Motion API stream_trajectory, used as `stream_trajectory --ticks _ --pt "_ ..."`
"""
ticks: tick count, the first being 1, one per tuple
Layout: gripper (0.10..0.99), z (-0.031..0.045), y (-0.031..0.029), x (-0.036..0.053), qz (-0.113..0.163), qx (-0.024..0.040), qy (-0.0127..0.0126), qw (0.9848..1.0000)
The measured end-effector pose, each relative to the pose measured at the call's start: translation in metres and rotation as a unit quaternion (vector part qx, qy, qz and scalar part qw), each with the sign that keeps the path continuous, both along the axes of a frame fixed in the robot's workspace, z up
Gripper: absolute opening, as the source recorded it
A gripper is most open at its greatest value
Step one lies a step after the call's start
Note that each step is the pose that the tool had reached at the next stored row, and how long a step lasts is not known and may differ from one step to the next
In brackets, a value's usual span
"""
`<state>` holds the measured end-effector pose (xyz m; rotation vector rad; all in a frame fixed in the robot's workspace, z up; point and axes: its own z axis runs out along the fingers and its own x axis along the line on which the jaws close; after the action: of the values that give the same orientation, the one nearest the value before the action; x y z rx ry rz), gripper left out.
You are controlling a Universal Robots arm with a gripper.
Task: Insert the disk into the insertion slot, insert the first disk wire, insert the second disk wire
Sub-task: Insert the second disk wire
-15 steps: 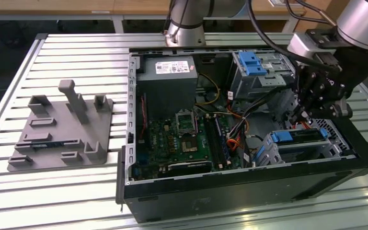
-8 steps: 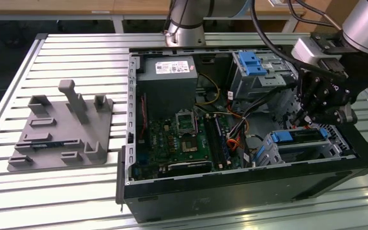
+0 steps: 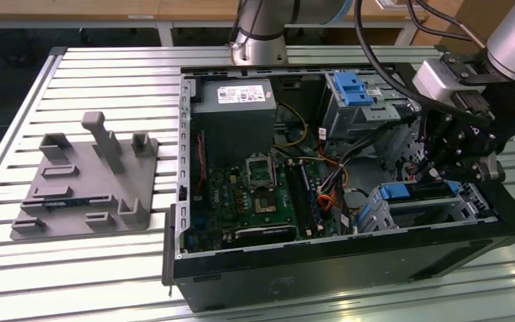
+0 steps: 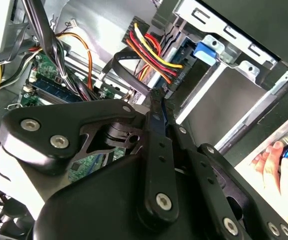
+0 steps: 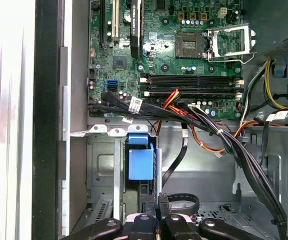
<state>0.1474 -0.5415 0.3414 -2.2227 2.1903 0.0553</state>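
The disk's blue caddy handle shows at the mouth of the insertion slot, a grey metal cage in the case's corner at the exterior view's right. The drive body is hidden inside the cage. My gripper hangs just over the cage beside the handle. Its fingers are pressed together on the end of a black flat disk wire, which loops back toward the motherboard. I cannot tell whether this is the first or the second wire.
The open computer case lies on a slatted metal table. A taller grey bay with a blue latch stands behind. Bundled red, yellow and black cables cross near the cage. A grey fixture sits at the exterior view's left. A person's hand is outside the case.
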Motion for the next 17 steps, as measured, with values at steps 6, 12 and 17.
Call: stream_trajectory --ticks 6,12,17 --pt "0.145 0.0000 -0.0006 0.0000 0.000 0.0002 0.0000 1.0000" --pt "0.145 -0.0001 -0.0030 0.0006 0.000 0.0003 0.0000 1.0000" --pt "0.145 -0.0007 -0.0045 0.0007 0.000 0.0003 0.0000 1.0000"
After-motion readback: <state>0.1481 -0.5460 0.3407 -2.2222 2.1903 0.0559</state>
